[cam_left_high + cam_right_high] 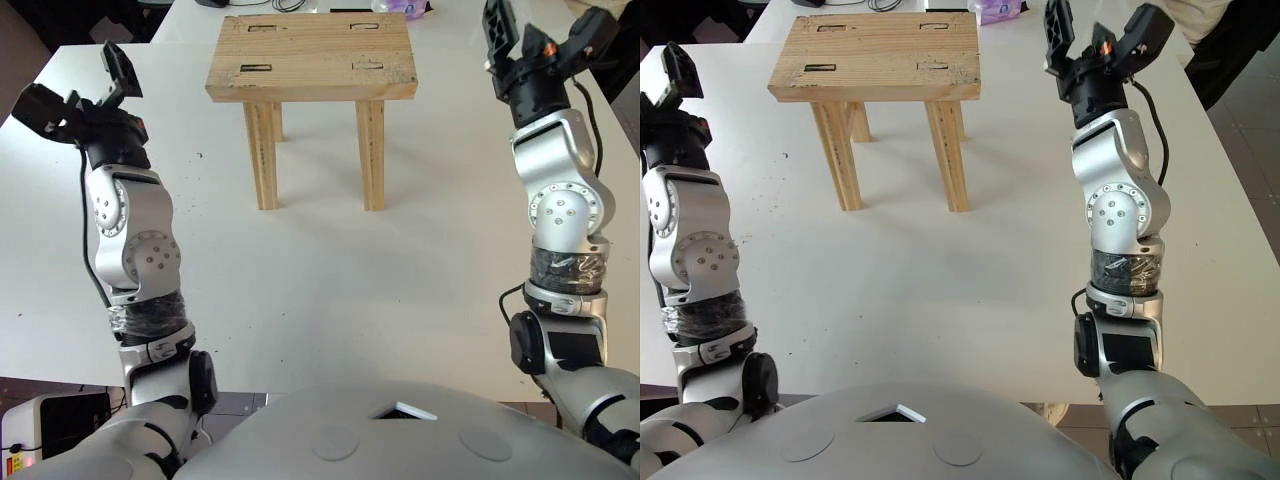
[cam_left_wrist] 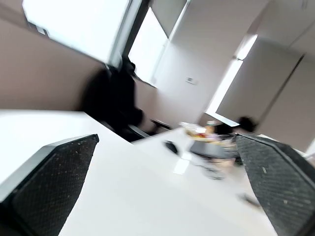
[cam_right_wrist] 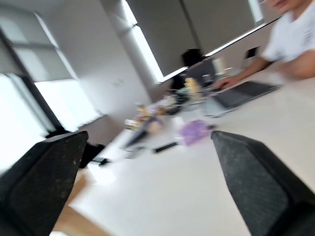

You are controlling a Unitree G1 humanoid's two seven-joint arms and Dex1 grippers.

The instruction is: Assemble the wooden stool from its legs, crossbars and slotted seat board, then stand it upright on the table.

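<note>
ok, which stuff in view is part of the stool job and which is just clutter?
Job: wooden stool, upright on the white table; left gripper and right gripper, both open, empty.
Lying about: purple packet behind the stool; laptop farther off.

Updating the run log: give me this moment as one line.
stool: assembled, upright on table | left gripper: open, empty, clear of stool | right gripper: open, empty, clear of stool

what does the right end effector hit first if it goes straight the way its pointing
Probably nothing close: the open right end effector points away over bare white table, with a purple item farther along. Depth is unclear.
</note>
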